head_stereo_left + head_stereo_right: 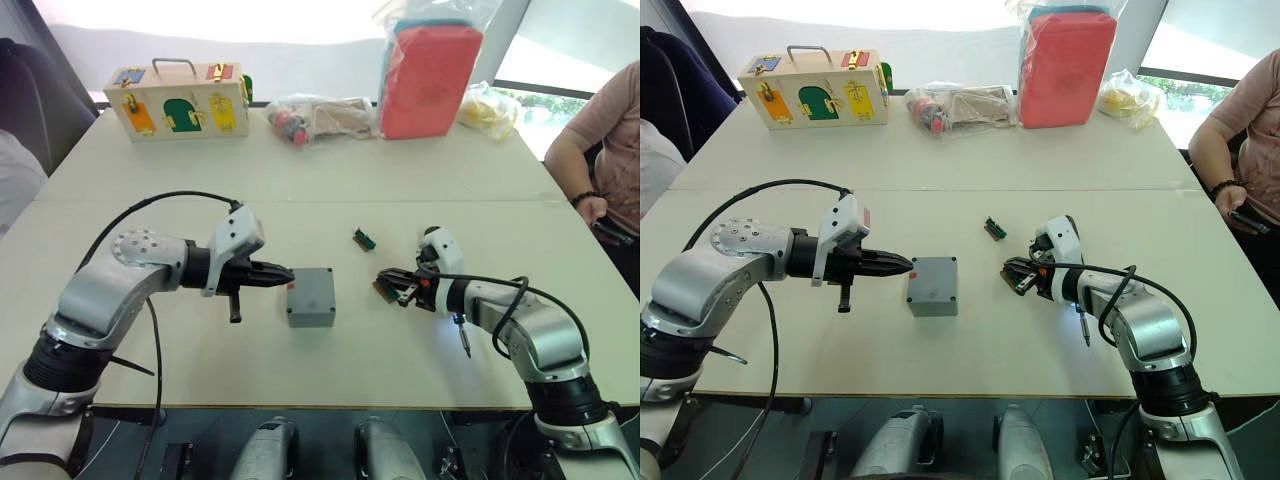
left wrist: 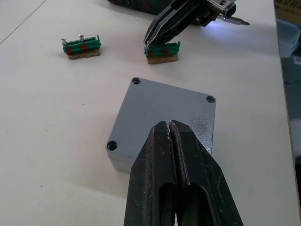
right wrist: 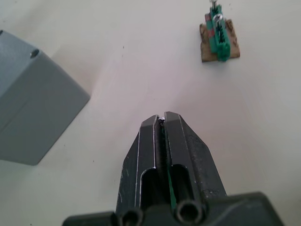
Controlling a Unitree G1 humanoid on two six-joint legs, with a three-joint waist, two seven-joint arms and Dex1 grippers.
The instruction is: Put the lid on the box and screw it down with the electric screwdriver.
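The left gripper [image 1: 285, 277] is clenched with nothing in it, its tips level with the lid [image 2: 164, 106] and just beside the box's left side. The right gripper [image 1: 395, 285] is clamped on a small screw from what looks like a small green connector [image 2: 162, 49] on the table, near the box's right side. The screwdriver [image 1: 462, 337] lies on the table under that arm, its bit pointing toward the near edge with its light on.

The lid sits on the box [image 1: 310, 315], which stands mid-table between the two grippers. The corner holes appear empty, so I judge the screwing not yet done.

Risks: the lid is loose, so a nudge from the closed left fingers could slide it or push the whole box. The right gripper is occupied, and the small screw could fall on the way to a hole.

A second connector [image 1: 364, 239] lies behind the box, apart from it. The near table edge is close to the right arm; open surface lies behind and left of the box.
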